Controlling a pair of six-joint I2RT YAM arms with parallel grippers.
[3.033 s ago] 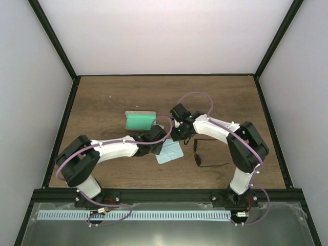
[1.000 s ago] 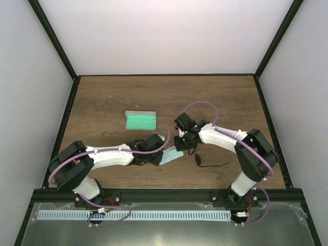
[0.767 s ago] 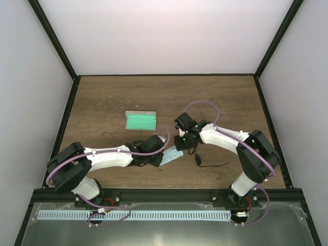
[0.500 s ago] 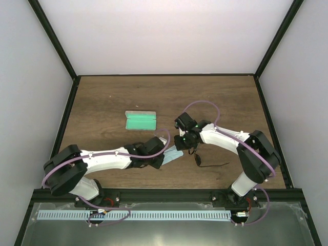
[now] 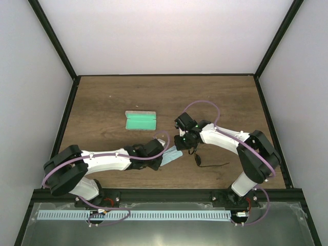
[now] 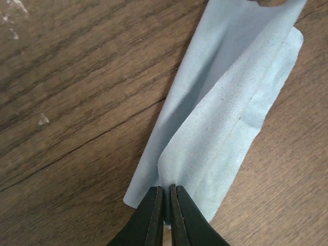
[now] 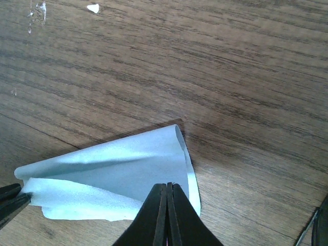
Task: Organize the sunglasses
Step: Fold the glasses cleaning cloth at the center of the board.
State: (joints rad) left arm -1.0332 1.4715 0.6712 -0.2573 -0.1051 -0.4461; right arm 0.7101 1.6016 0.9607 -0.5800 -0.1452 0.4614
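The sunglasses (image 5: 198, 159) lie on the table just right of the light blue cloth (image 5: 174, 157), thin black frame with one temple arm stretched right. Only a dark sliver of them shows at the right wrist view's lower right edge (image 7: 321, 225). My left gripper (image 5: 164, 154) is shut on the cloth's near corner, and the cloth (image 6: 225, 118) is folded over itself. My right gripper (image 5: 181, 147) is shut on the cloth's other end (image 7: 113, 174). Both grippers touch only the cloth.
The translucent grey case (image 5: 140, 121) with green inside lies open at the centre left, apart from both arms. The left gripper's fingertips (image 7: 10, 197) show at the right wrist view's left edge. Black frame rails border the table.
The cloth has gone from flat to folded into a narrow strip. My left gripper shifted toward the near side with its corner; my right gripper shifted a little the same way.
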